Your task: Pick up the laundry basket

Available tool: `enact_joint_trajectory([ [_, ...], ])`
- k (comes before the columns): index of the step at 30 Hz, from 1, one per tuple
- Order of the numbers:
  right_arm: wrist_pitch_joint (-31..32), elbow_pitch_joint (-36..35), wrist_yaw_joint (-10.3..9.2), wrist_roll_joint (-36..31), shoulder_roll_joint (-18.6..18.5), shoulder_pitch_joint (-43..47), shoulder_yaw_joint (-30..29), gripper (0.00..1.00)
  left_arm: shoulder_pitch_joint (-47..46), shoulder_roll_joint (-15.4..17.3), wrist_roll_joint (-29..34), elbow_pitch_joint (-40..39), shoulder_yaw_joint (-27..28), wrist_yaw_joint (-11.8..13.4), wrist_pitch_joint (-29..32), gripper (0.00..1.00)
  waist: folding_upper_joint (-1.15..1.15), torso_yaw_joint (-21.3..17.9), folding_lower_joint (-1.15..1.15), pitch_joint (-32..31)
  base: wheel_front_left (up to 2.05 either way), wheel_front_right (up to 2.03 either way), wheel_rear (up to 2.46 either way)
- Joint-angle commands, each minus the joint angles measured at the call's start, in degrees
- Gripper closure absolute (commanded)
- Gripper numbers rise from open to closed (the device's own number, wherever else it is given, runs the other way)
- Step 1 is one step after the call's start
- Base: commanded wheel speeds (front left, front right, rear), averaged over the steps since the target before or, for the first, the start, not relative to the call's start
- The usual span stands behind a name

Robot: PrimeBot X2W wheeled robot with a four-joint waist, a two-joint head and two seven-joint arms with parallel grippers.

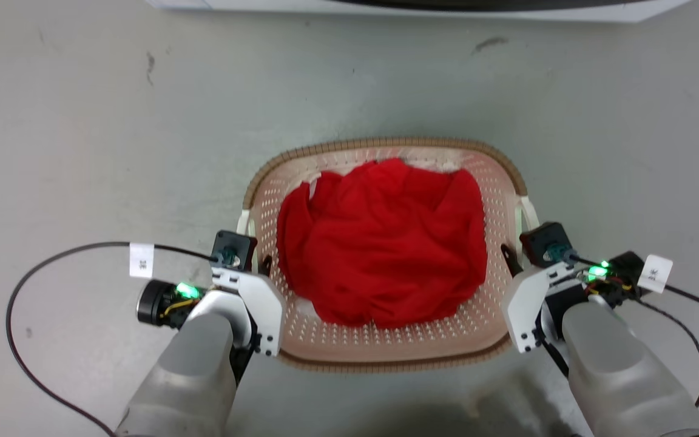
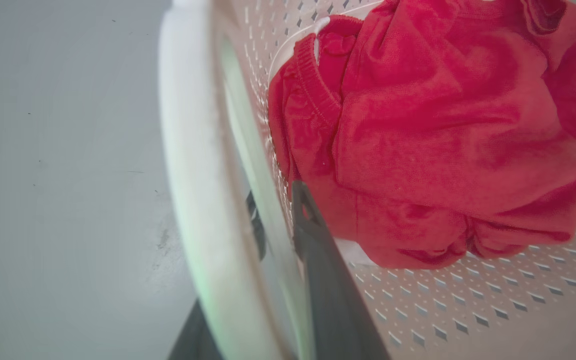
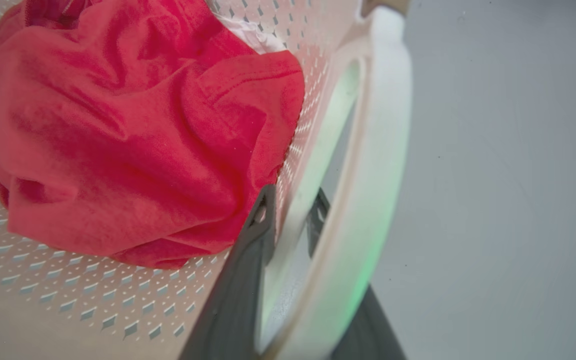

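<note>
The laundry basket (image 1: pixel 386 144), pale pink and perforated with a brown woven rim, stands on the grey floor with a crumpled red garment (image 1: pixel 386 243) inside. My left gripper (image 1: pixel 261 264) is at its left side and my right gripper (image 1: pixel 510 258) at its right side. In the left wrist view, the left gripper (image 2: pixel 275 200) has one finger inside against the perforated wall (image 2: pixel 468 310) and the other behind it, inside the white handle (image 2: pixel 188 175), shut on the wall. The right gripper (image 3: pixel 293 197) holds the opposite wall (image 3: pixel 68 300) by the handle (image 3: pixel 383 150) the same way.
A white appliance base (image 1: pixel 422 6) runs along the top edge of the head view. Black cables (image 1: pixel 16 315) loop over the floor beside each arm. Bare grey floor (image 1: pixel 113 121) surrounds the basket.
</note>
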Motion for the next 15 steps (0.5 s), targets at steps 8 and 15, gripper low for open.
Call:
enact_joint_trajectory([
  [8, 3.8, 1.6, -0.02, 4.4, -0.3, 3.8, 6.0, 1.00, 5.1, 0.1, -5.9, -0.6, -5.8, -0.2, 4.0, 1.00, 0.00, 0.5, 0.00, -10.8, 0.00, 0.00, 0.00],
  [15, 7.2, 1.8, 0.00, 9.5, -0.1, 5.9, 11.9, 1.00, 8.0, -0.1, -12.0, -2.1, -11.2, -0.2, 8.2, 1.00, 0.00, 0.7, 0.00, -17.5, 0.00, 0.00, 0.00],
])
